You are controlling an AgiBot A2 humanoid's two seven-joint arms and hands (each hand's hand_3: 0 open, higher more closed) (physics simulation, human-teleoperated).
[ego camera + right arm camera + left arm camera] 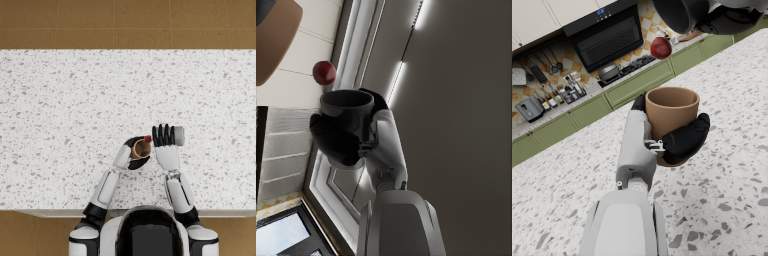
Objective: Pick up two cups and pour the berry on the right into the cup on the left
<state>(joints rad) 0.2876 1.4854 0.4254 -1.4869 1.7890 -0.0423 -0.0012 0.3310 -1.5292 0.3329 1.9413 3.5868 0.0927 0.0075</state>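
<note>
Just below the middle of the head view, we see the grey cup (175, 135) lying on its side, its long axis across the frame and its mouth turned toward the frame's left, at the brown cup (141, 148). The right hand (164, 136) wraps around the grey cup. The brown cup stands upright, mouth up, held in the left hand (131, 155). A red berry (148, 139) sits in the air between the two mouths, just at the brown cup's rim. In the left wrist view we see nothing inside the brown cup. Both cups hang over the speckled counter (60, 110). We find no writing on either cup.
</note>
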